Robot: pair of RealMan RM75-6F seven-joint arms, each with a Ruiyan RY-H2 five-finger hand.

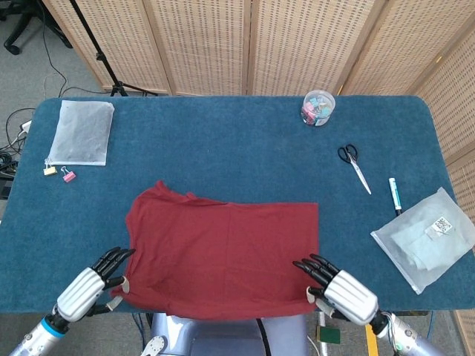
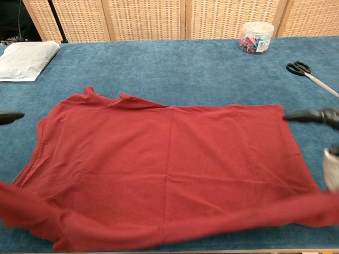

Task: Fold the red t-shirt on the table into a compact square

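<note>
Overhead, the red cotton t-shirt (image 1: 225, 252) lies on the blue felt table (image 1: 223, 141); the left hand (image 1: 93, 284) and right hand (image 1: 338, 288) pinch its near corners. Only the chest view shows that hem lifted.

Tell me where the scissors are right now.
In the head view the scissors lie on the right half of the blue table, between the clip jar and the pen, well clear of the red t-shirt.

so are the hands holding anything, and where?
Both hold the shirt at its near edge: left hand at the near-left corner, right hand at the near-right corner, edge lifted.
</note>
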